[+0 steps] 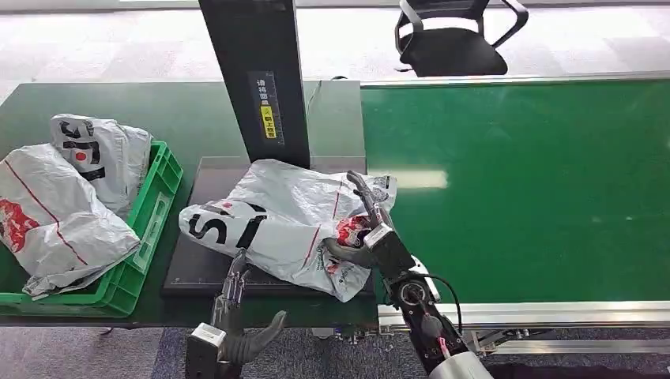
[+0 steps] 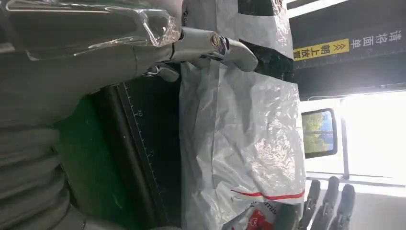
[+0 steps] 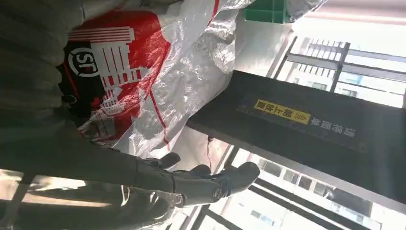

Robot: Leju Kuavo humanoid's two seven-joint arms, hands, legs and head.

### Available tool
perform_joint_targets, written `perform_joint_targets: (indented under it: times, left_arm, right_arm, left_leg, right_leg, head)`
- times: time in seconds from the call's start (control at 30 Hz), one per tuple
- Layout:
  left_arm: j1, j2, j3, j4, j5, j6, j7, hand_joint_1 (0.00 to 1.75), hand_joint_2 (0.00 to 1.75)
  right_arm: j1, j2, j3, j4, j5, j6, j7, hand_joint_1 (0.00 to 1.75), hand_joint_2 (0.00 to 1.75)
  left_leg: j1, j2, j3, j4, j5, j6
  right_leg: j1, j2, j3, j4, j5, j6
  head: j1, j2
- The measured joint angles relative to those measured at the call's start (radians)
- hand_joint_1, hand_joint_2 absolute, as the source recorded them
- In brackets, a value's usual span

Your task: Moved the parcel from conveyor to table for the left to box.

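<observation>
The parcel (image 1: 284,221), a grey-white poly bag with black letters and a red logo, lies on the black plate (image 1: 197,268) between the table and the conveyor (image 1: 513,181). My right hand (image 1: 371,233) rests against its right end, fingers stretched straight along it and thumb touching the red print. The right wrist view shows those fingers (image 3: 210,182) straight and apart beside the parcel (image 3: 143,72). My left hand (image 1: 233,316) is at the table's near edge, fingers spread, fingertips at the parcel's near side. In the left wrist view a finger (image 2: 225,45) reaches over the parcel (image 2: 239,143).
A green crate (image 1: 154,213) at the left holds two other bagged parcels. A black post (image 1: 257,71) with a yellow label rises just behind the plate. A black office chair (image 1: 454,35) stands beyond the conveyor.
</observation>
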Motion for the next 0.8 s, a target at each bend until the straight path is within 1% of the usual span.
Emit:
perform_joint_targets:
  times: [0.57, 0.8]
  left_arm:
    - [0.0, 0.0, 0.0, 0.0, 0.0, 0.0, 0.0, 0.0, 1.75]
    - [-0.004, 0.0, 0.0, 0.007, 0.0, -0.002, -0.002, 0.0, 1.75]
  right_arm:
    - [0.012, 0.0, -0.006, -0.037, -0.008, 0.0, 0.0, 0.0, 1.75]
    - [0.045, 0.0, -0.006, -0.073, -0.019, -0.012, 0.0, 0.0, 1.75]
  left_leg:
    - [0.0, 0.0, 0.0, 0.0, 0.0, 0.0]
    - [0.0, 0.0, 0.0, 0.0, 0.0, 0.0]
  right_leg:
    - [0.0, 0.0, 0.0, 0.0, 0.0, 0.0]
    - [0.0, 0.0, 0.0, 0.0, 0.0, 0.0]
  head:
    - [0.0, 0.0]
    - [0.0, 0.0]
